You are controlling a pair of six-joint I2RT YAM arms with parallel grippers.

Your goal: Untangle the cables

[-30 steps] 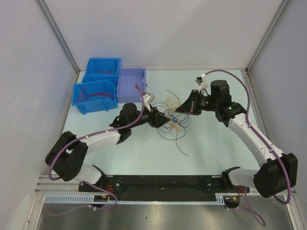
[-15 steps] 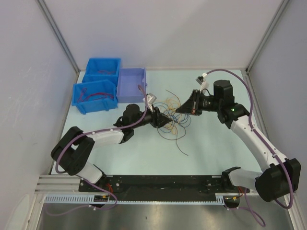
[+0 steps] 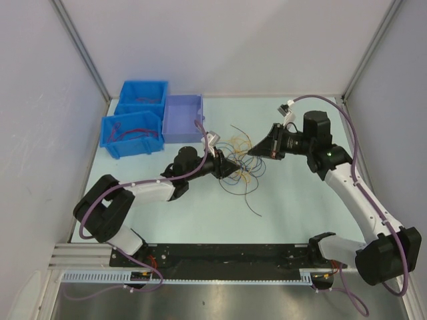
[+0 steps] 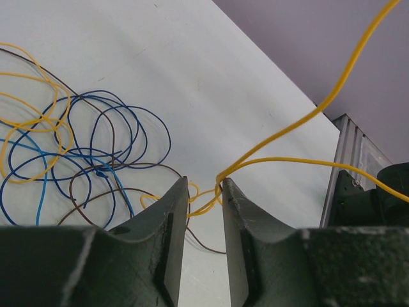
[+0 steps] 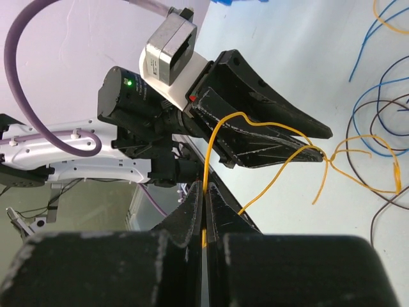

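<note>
A loose tangle of thin curly cables [image 3: 239,162] lies on the pale green desk [image 3: 200,213], a little beyond its middle, between the two grippers. The strands are blue, dark brown or black, and yellow, looped over one another. One dark strand trails away from the heap toward the near edge.

One yellow cable [image 4: 300,121] rises out of the tangle and stretches through the air between the two arms. The left gripper [image 4: 204,185] reaches into the near left side of the heap. Its jaws are narrowly spread, with a visible gap. The kinked part of the yellow cable passes between their tips and touches one of them.

The right gripper [image 5: 203,188] is at the far right side of the heap, raised above the desk. Its jaws are pressed together, pinching the yellow cable, which comes out at their tips and arcs across to the left gripper.

At the far left of the desk, well apart from the tangle, stand two blue bins [image 3: 143,97] and, just beside them, a lavender bin [image 3: 182,119]. Red cables [image 3: 133,130] lie in the nearer blue bin.
</note>
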